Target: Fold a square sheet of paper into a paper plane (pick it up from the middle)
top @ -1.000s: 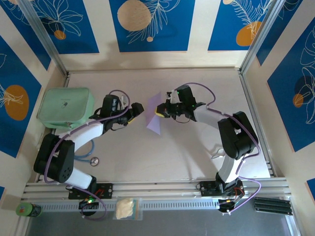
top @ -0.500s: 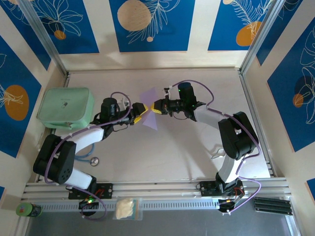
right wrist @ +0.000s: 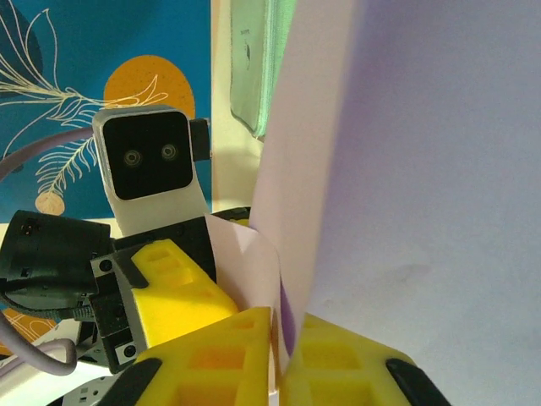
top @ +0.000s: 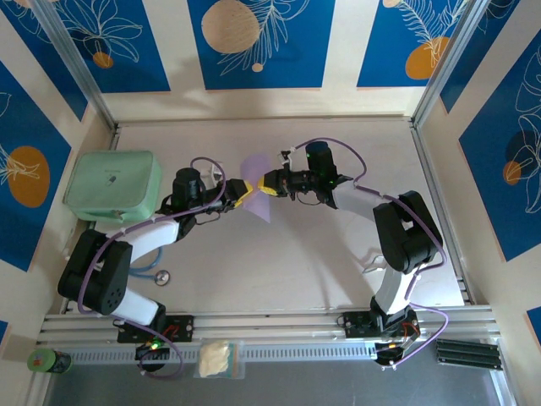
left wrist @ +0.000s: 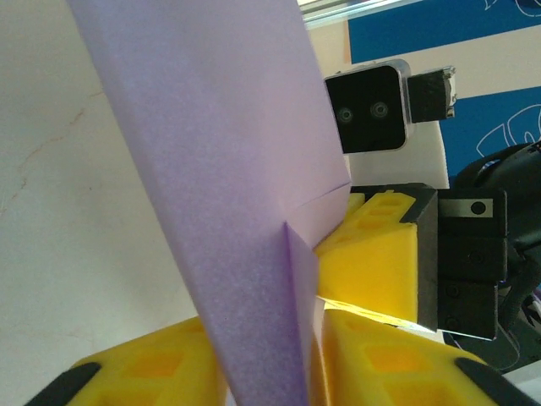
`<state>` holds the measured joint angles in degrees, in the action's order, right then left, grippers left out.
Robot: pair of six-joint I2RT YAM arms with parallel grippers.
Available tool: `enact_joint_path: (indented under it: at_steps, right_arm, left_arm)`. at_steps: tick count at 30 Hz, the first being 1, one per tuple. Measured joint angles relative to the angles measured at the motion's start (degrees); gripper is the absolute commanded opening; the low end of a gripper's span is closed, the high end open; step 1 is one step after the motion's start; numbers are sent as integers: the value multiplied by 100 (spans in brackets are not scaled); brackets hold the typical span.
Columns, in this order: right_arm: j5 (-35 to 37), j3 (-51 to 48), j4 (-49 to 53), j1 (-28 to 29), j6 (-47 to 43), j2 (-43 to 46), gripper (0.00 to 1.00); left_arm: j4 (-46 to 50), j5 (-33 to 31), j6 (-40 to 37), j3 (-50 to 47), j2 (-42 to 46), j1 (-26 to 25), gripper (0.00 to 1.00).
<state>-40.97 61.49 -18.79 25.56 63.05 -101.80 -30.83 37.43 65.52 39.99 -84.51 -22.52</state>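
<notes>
Top external view: the folded paper (top: 261,209) is held above the middle of the table (top: 338,262). My left gripper (top: 243,198) is closing around it from 8 o'clock and my right gripper (top: 269,183) pinches it from 2 o'clock, only the right finger pair pressed onto it.

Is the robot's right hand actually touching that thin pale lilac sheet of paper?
Touching. The right wrist view shows the pale lilac paper sheet pinched between the right hand's yellow fingers.
</notes>
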Motion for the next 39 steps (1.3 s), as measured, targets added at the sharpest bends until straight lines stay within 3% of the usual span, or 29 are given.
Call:
enact_joint_path:
  at_steps: [8,12,16,19,25,32,34,36,39]
  right_arm:
    - [162,-2,385,-57,-273,0,38]
    - [490,-37,807,-219,-509,61,48]
    - [1082,-127,1432,-424,-887,361,56]
    - [1659,-131,1928,-511,-1252,680,61]
    - [2767,-157,2546,-529,-1801,1266,63]
    - [3467,-295,2850,-608,-1902,1325,62]
    - [3547,-407,2857,-682,-1829,1329,62]
    - [3611,-566,2857,-804,-1720,1366,61]
    - [3663,-848,2865,-1056,-1530,1504,61]
  left_arm:
    - [282,-107,-195,9,0,2,8]
    - [774,-249,-463,111,0,28,7]
    - [1976,-693,-1198,557,22,33,6]
    - [3268,-1388,-2004,1115,79,0,6]
    - [5829,-3805,-3488,2555,-7,-481,5]
    - [7685,-6382,-4054,3873,-1311,-1438,4]
    - [7995,-6763,-4054,4122,-1829,-1661,4]
    - [8183,-6955,-4050,4321,-2297,-1847,11]
    - [8209,-6782,-4024,4483,-2789,-2017,22]
